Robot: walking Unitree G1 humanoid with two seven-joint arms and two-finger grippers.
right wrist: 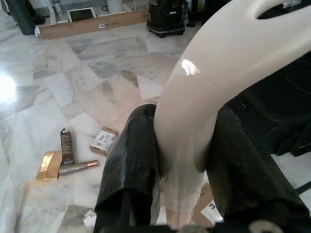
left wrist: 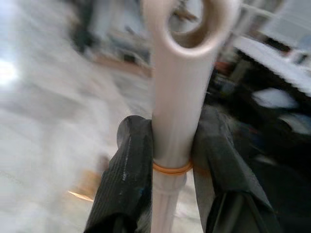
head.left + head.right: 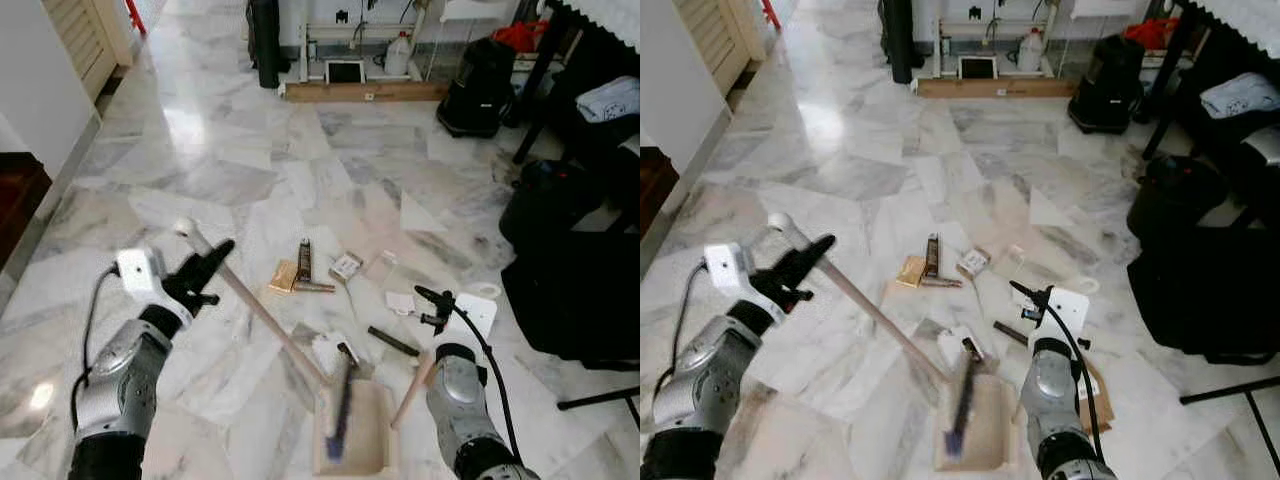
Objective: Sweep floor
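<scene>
Marble floor [image 3: 250, 170]: left gripper [image 3: 205, 268] clamps the broom handle [image 3: 262, 318], right gripper [image 1: 180, 160] the dustpan handle [image 1: 228, 63]; a hasty stroke could scatter the litter [image 3: 300, 270] past the dustpan [image 3: 355, 430].

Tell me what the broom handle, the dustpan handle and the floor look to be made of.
Broom handle: likely smooth cream plastic, with a moulded hanging hole at its end and a faint sheen.
Dustpan handle: glossy cream plastic, judging by its sharp highlight and curved moulded form.
Floor: polished marble or marble-look tiles, grey-veined and reflecting light.
</scene>
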